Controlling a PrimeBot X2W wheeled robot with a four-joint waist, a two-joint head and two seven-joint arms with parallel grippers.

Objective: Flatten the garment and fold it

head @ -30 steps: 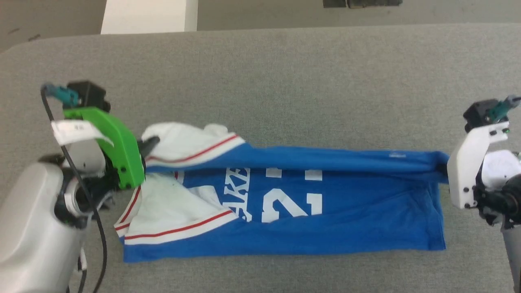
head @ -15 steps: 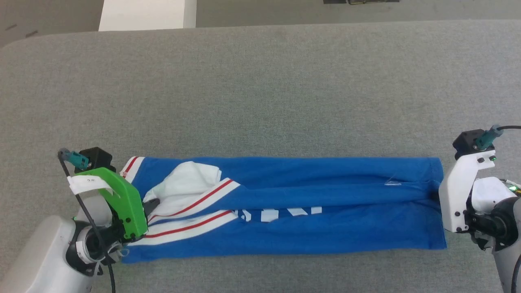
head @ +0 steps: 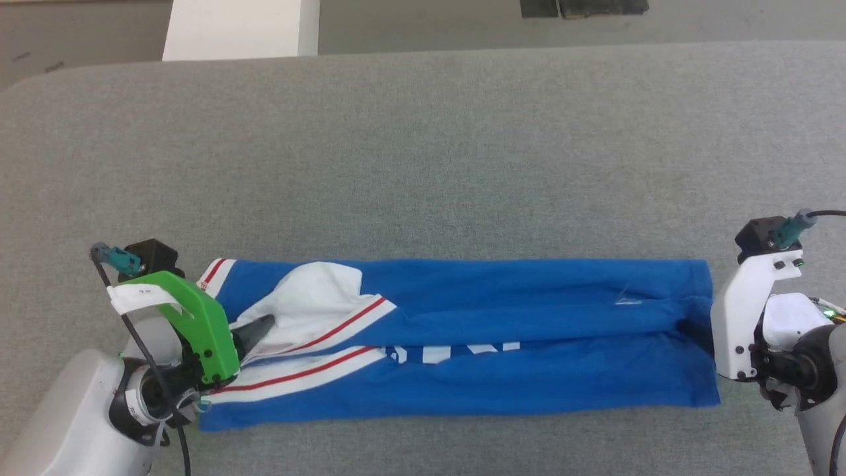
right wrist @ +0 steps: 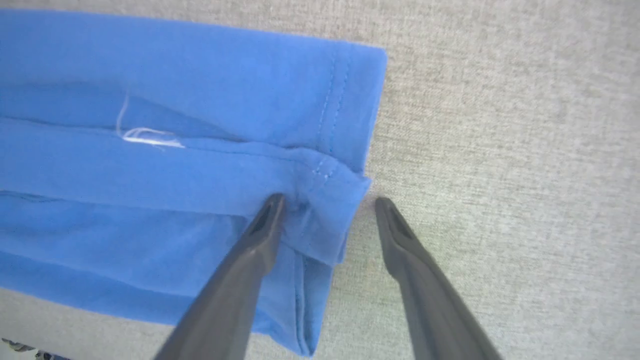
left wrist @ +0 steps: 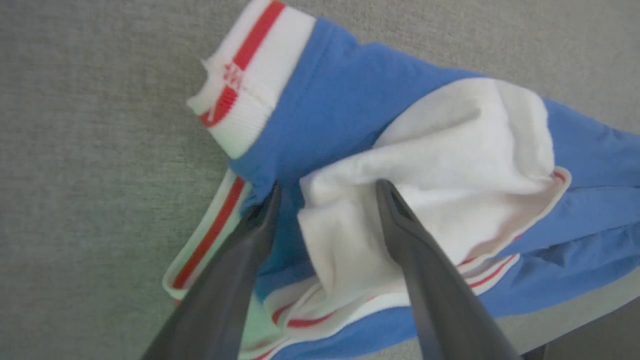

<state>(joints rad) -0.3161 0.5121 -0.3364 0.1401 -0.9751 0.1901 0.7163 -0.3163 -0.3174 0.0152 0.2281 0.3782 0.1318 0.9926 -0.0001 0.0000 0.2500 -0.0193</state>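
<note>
The garment point(head: 529, 383) lies on the grey table point(head: 423, 165) as a long narrow blue band, folded lengthwise, with a sliver of white lettering showing. Its white, red-striped sleeves are bunched at the left end. My left gripper point(left wrist: 328, 187) is open there, its dark fingers point(head: 258, 327) straddling a loose fold of white sleeve point(left wrist: 450, 150). My right gripper point(right wrist: 328, 200) is open at the right end. The garment's folded hem corner point(right wrist: 335, 200) lies loosely between its fingers, and one fingertip point(right wrist: 387, 210) is over bare table. In the head view the right wrist's white mount point(head: 747, 317) partly covers those fingers.
The table's far edge runs along the top of the head view. Behind it stand a white block point(head: 241, 30) and a dark object point(head: 581, 6). Wide bare felt stretches beyond the garment, and a narrow strip of it lies along the near side.
Both grippers, shut on the garment's far edge, carried it over the lettering toward the near side. Both have now opened and let the cloth go. The head camera also shifted.
</note>
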